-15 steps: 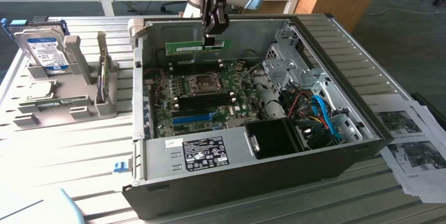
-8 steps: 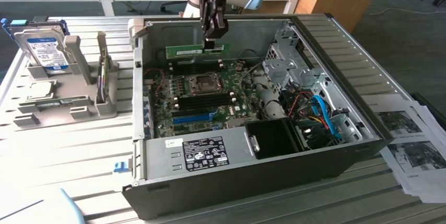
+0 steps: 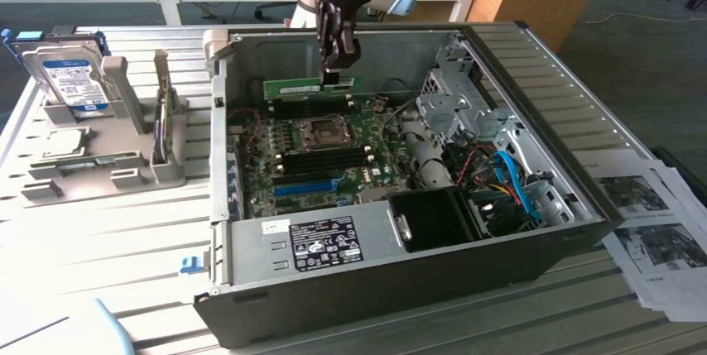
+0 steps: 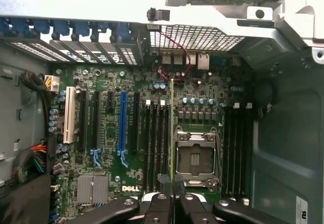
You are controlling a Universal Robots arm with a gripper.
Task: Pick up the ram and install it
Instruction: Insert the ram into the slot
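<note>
The ram, a long thin green board, hangs level inside the open computer case, just above the motherboard. My gripper comes down from above and is shut on the ram's top edge near its right end. In the wrist view the ram appears edge-on as a thin green line running out from between my fingers. It lies over the gap between the black memory slots and the processor socket. More slots sit beyond the socket.
A grey rack at the exterior view's left holds a silver hard drive. Inside the case are a drive cage, a black fan shroud, cables and the power supply. Printed papers lie at the right.
</note>
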